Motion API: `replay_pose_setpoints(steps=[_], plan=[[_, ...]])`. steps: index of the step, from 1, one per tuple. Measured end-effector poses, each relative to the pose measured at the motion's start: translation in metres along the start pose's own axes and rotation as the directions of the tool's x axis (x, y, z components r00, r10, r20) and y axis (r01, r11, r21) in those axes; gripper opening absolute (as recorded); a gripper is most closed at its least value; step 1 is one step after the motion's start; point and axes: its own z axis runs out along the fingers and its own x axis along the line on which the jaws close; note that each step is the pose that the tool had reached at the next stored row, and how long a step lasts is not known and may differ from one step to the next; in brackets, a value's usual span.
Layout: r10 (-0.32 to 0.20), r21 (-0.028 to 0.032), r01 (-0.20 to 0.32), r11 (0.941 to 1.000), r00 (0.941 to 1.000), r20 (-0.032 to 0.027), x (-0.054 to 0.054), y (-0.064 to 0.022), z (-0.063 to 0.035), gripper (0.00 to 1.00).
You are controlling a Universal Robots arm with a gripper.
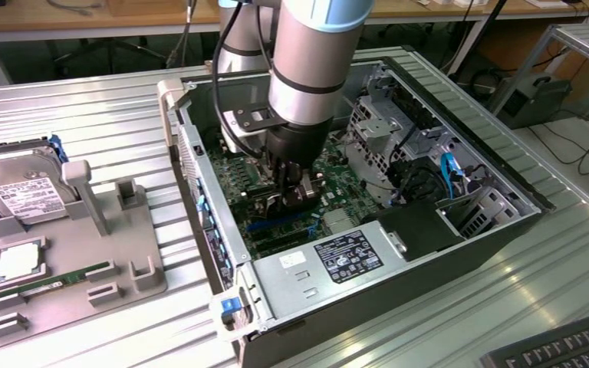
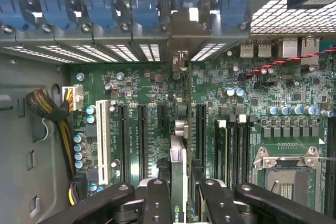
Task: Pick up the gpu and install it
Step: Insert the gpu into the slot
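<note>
My gripper (image 1: 292,198) is down inside the open computer case (image 1: 459,253), just over the green motherboard (image 1: 346,203). It is shut on the gpu (image 2: 178,166), a thin card seen edge-on, held upright between the black fingers (image 2: 157,203). The card's silver end (image 2: 177,148) points toward the case's rear slot openings (image 2: 180,61). It stands between the black expansion slots (image 2: 142,140) and the long slot (image 2: 201,135) beside the memory sockets. Whether its edge sits in a slot, I cannot tell.
A grey holder tray (image 1: 120,261) at the exterior view's left carries a silver hard drive (image 1: 13,192), a processor chip (image 1: 18,264) and a green memory stick (image 1: 54,280). The power supply (image 1: 346,257), drive cage (image 1: 382,123) and a cable bundle (image 2: 50,108) crowd the case.
</note>
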Motion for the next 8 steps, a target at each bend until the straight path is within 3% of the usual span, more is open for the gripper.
replay_pose_setpoints(steps=[8], plan=[[-0.006, -0.0002, 0.006, 1.0, 1.0, 0.001, 0.0001, 0.0015, 0.0008, 0.26]])
